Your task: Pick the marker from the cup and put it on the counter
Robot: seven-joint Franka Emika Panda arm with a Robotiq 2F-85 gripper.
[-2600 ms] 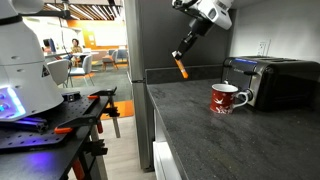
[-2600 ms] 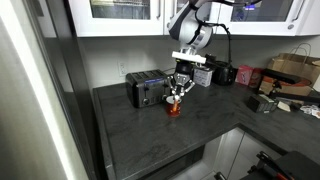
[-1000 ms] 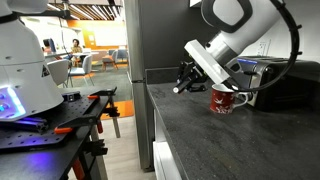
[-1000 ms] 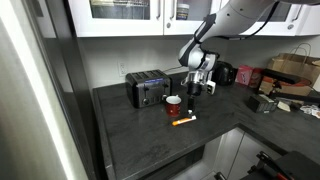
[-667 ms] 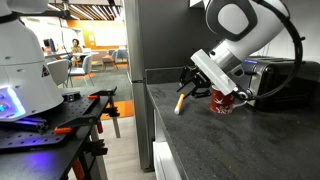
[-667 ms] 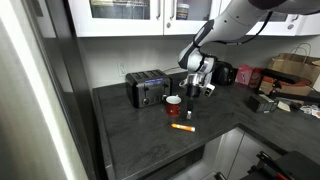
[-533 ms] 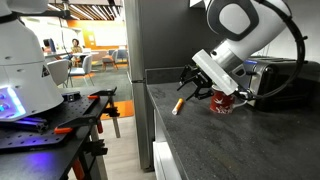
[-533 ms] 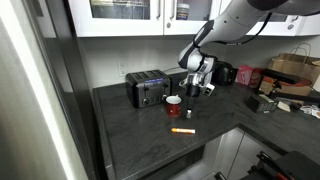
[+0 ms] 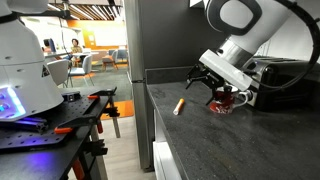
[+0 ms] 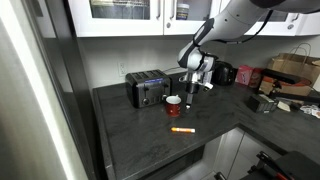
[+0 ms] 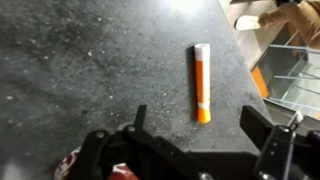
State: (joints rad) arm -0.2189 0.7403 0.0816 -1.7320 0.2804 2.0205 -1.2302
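The orange and cream marker [image 11: 201,82] lies flat on the dark grey counter [image 11: 80,60], free of any grip. In both exterior views the marker [image 9: 180,105] [image 10: 182,130] rests near the counter's front edge. My gripper [image 11: 200,125] hangs off to one side of it, open, with nothing between its fingers [image 11: 262,125]. In an exterior view the gripper [image 9: 200,80] hovers between the marker and the red cup [image 9: 228,100]. The cup [image 10: 173,102] stands upright behind the marker. A red sliver of the cup [image 11: 68,165] shows at the wrist view's lower left.
A black toaster [image 9: 285,80] [image 10: 147,88] stands behind the cup against the wall. Boxes and clutter [image 10: 290,75] fill the far end of the counter. A workbench with orange parts [image 9: 60,125] stands off the counter's edge.
The jaws have gone from shut to open and let go of the marker, which now lies on the counter. The gripper has moved down toward the counter.
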